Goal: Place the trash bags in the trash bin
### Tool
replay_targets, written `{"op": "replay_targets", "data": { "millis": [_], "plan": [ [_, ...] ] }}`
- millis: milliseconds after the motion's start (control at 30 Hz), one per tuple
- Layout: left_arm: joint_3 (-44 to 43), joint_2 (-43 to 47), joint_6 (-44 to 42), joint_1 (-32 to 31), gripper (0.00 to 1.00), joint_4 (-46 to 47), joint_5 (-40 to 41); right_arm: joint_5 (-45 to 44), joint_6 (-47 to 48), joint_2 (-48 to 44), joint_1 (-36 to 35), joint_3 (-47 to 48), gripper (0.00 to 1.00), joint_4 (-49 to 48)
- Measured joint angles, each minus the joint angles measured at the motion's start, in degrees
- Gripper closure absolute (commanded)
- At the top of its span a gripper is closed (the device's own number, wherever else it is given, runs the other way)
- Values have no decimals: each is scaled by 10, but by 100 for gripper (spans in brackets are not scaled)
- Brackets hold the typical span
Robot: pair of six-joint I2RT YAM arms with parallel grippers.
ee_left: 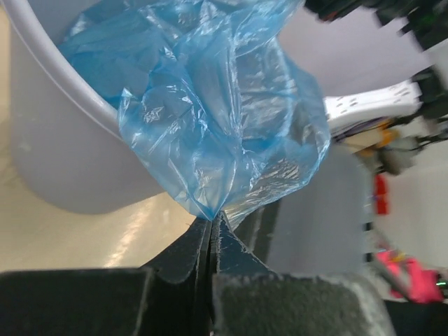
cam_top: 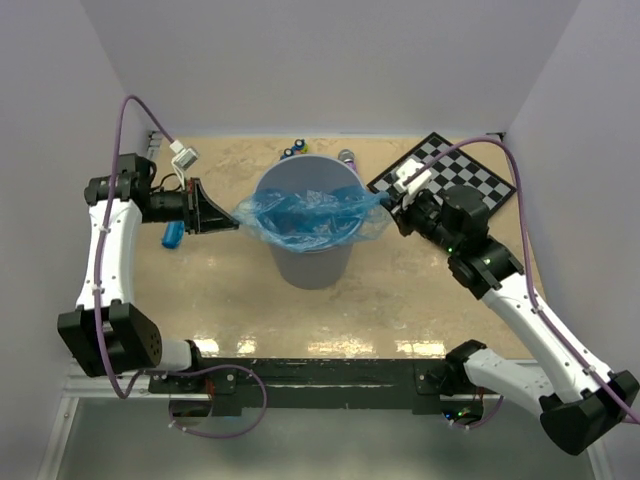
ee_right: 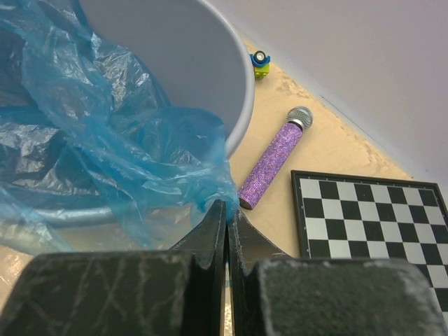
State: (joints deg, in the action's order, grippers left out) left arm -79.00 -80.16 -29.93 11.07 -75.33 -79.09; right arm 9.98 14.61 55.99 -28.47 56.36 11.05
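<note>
A bright-blue trash bag [cam_top: 305, 215] is stretched as a crinkled sheet across the mouth of the grey trash bin [cam_top: 312, 266] at the table's middle. Part of the bag sags inside and part drapes over the rim on both sides. My left gripper [cam_top: 237, 219] is shut on the bag's left edge just outside the rim. In the left wrist view the film [ee_left: 210, 105] bunches into my left gripper's [ee_left: 212, 218] closed tips beside the bin wall [ee_left: 63, 161]. My right gripper [cam_top: 386, 207] is shut on the bag's right edge [ee_right: 203, 189], its tips [ee_right: 225, 207] beside the bin [ee_right: 175, 56].
A purple glittery microphone [ee_right: 273, 161] lies just behind the bin on the right, next to a chessboard [cam_top: 455, 175]. A small blue-and-green toy [cam_top: 293, 152] sits at the back wall. A blue object [cam_top: 172, 235] lies under my left arm.
</note>
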Motion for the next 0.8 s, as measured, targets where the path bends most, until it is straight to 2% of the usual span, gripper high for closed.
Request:
{"op": "replay_targets", "data": {
  "millis": [100, 300, 500, 633, 800],
  "plan": [
    [-13, 31, -38, -9, 100, -1, 65, -1, 6, -27, 0, 0, 100, 23],
    [1, 75, -133, -86, 100, -3, 201, -3, 9, -56, 0, -2, 100, 37],
    [29, 61, -186, -87, 100, 3, 296, -31, 5, -35, 0, -28, 100, 30],
    [50, 57, -173, -87, 100, 59, 353, -63, 5, -24, 0, -46, 100, 19],
    [108, 73, -80, -89, 100, 225, 381, -70, -5, 2, -1, -61, 100, -17]
  ]
}}
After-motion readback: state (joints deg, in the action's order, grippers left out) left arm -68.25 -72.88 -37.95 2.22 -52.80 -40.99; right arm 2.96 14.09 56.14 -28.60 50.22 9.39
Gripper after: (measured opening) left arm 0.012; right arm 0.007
